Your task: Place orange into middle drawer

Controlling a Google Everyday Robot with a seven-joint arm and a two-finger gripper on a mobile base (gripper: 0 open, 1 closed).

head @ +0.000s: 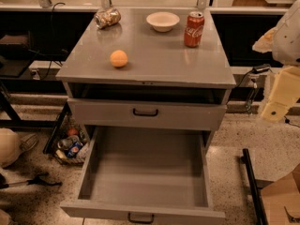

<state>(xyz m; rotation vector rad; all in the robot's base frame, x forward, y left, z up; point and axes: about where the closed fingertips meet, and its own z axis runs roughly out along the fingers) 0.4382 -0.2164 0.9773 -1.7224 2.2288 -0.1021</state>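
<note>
On the cabinet top [154,50], the orange [118,58] awaits the gripper [277,104], at far right, state impossible to tell; a centred grasp should stop it rolling before the open middle drawer [145,172].

The floor [243,135] is pale with lots of little dark specks. A grey cabinet [150,78] stands in the middle, and its surface [154,50] shines a bit in the warm, dim light. Behind it a long pale ledge [140,0] runs across, and it is dark under the ledge. A basket of cans [70,146] sits on the floor on the left. A brown box [281,200] lies at the bottom right. The pincer [274,109] hangs at the right edge, beside the cabinet.
</note>
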